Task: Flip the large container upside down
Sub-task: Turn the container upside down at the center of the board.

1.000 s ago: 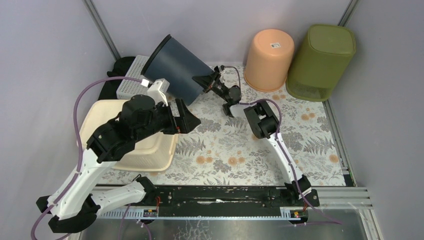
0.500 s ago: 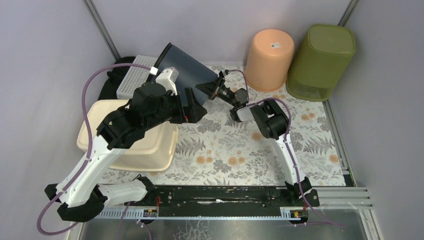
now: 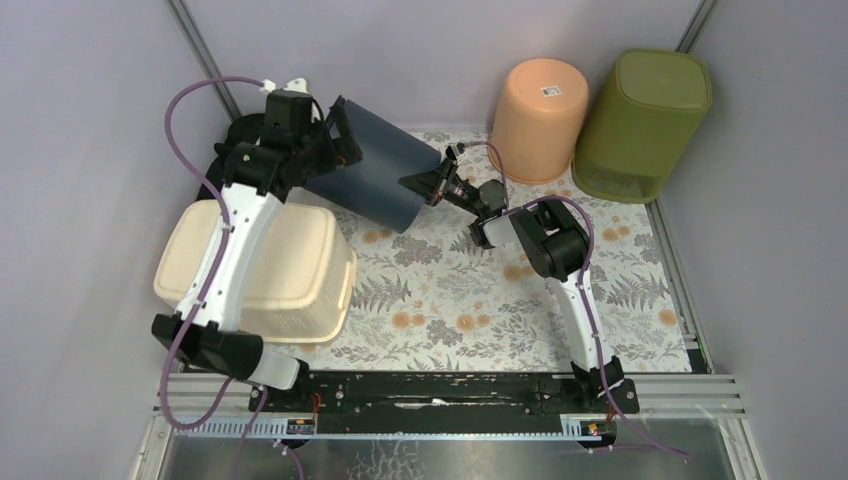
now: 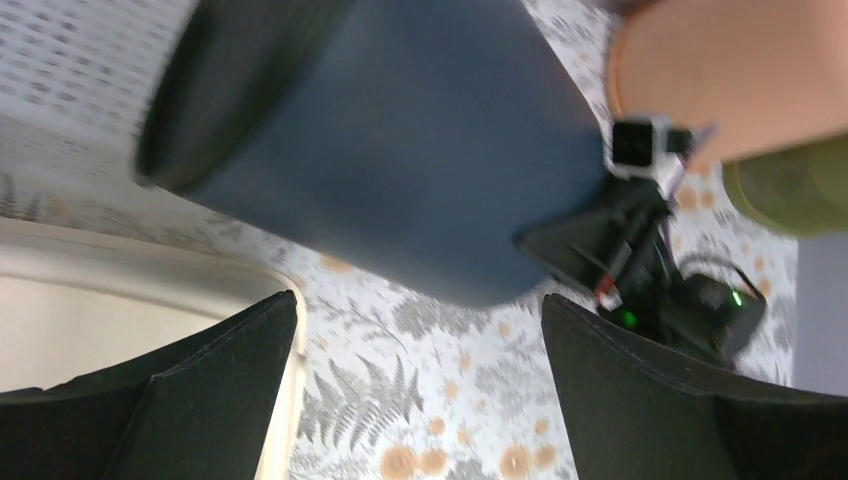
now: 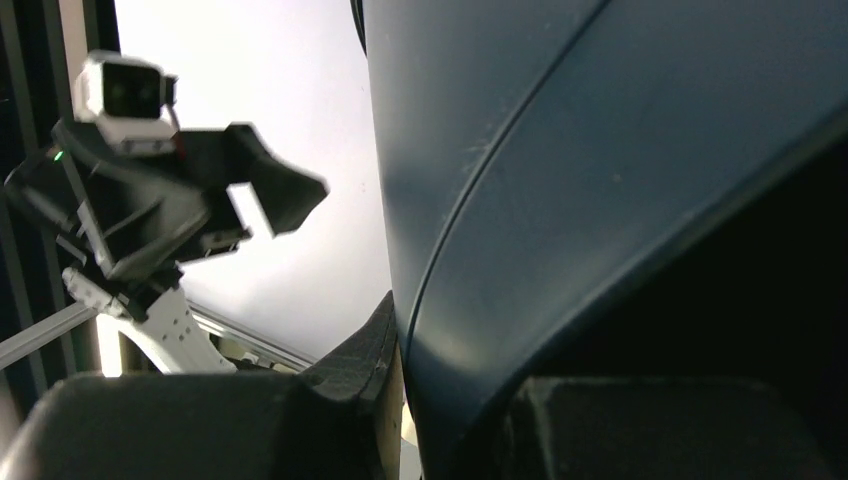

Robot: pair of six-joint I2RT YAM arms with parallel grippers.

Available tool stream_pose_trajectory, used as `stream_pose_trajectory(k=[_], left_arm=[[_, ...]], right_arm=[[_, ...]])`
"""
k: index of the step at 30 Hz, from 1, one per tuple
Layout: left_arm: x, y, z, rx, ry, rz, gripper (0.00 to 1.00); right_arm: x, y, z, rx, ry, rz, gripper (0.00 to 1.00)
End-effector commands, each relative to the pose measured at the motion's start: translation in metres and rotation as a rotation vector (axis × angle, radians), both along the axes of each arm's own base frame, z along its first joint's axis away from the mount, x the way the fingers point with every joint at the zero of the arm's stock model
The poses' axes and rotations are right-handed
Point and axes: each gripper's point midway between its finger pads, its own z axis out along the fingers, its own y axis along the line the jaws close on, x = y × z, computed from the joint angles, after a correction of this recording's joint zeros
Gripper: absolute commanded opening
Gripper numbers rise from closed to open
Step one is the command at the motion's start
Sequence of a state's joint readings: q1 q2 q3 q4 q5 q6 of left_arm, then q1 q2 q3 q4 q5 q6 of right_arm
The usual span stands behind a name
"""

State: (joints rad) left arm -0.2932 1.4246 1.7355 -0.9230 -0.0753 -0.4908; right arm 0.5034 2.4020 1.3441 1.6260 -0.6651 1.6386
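right gripper (image 3: 418, 184) clamped on base-end edge of large container (image 3: 385, 170), held tilted nearly on its side over back-left of surface (image 3: 450, 290). left gripper (image 3: 343, 135) spread wide at mouth end, no contact i can see. i judge container light, stiff, smooth plastic, so slippery; rim pinch best.

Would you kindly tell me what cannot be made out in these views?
Top view: the left arm covers the dark blue container's upper end; whether the left gripper touches it is unclear.
Left wrist view: motion blur smears that end; mouth or base, undecidable.
Right wrist view: the container fills the right half of the frame, hiding the right gripper's fingertips.
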Motion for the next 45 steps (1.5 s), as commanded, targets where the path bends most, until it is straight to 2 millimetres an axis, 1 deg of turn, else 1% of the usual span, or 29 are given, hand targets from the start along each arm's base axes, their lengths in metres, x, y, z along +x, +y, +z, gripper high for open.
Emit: stream_pose_trajectory(k=[1,5,8,10,12,14,20,23,25,27,29,31,36,40,45], left_arm=[[0.039,0.038,0.036,-0.009,-0.129,0.072,1.0],[0.065,0.054,0.052,-0.029,-0.216,0.058,1.0],[0.081,0.067,0.054,-0.027,-0.237,0.054,1.0],[0.093,0.073,0.049,-0.025,-0.221,0.048,1.0],[0.104,0.072,0.045,-0.027,-0.211,0.02,1.0],[0.115,0.07,0.036,-0.027,-0.194,0.001,1.0],[0.13,0.063,0.011,-0.035,-0.136,-0.041,1.0],[0.131,0.049,-0.004,-0.084,-0.096,-0.094,1.0],[0.129,0.037,-0.009,-0.117,-0.086,-0.139,1.0],[0.127,0.023,-0.01,-0.141,-0.09,-0.178,1.0],[0.123,0.009,-0.009,-0.14,-0.096,-0.207,1.0],[0.119,0.0,-0.008,-0.141,-0.097,-0.227,1.0],[0.113,-0.012,0.002,-0.152,-0.116,-0.251,1.0],[0.109,-0.025,0.01,-0.165,-0.128,-0.275,1.0],[0.104,-0.041,0.015,-0.175,-0.133,-0.307,1.0]], right_arm=[[-0.018,-0.011,-0.039,-0.049,0.006,0.079,0.15],[-0.019,-0.012,-0.043,-0.057,0.01,0.087,0.15],[-0.02,-0.013,-0.046,-0.063,0.013,0.091,0.15],[-0.021,-0.013,-0.049,-0.069,0.015,0.096,0.15],[-0.021,-0.014,-0.051,-0.073,0.018,0.097,0.15],[-0.023,-0.014,-0.052,-0.075,0.016,0.102,0.15],[-0.022,-0.016,-0.053,-0.079,0.014,0.104,0.14],[-0.021,-0.016,-0.054,-0.08,0.016,0.105,0.14],[-0.021,-0.015,-0.055,-0.079,0.017,0.107,0.15],[-0.021,-0.015,-0.057,-0.08,0.025,0.11,0.2],[-0.021,-0.016,-0.059,-0.083,0.032,0.111,0.27],[-0.021,-0.018,-0.059,-0.085,0.036,0.109,0.36],[-0.021,-0.029,-0.058,-0.093,0.049,0.098,0.5],[-0.019,-0.04,-0.059,-0.101,0.064,0.083,0.57],[-0.018,-0.058,-0.06,-0.111,0.089,0.05,0.62]])
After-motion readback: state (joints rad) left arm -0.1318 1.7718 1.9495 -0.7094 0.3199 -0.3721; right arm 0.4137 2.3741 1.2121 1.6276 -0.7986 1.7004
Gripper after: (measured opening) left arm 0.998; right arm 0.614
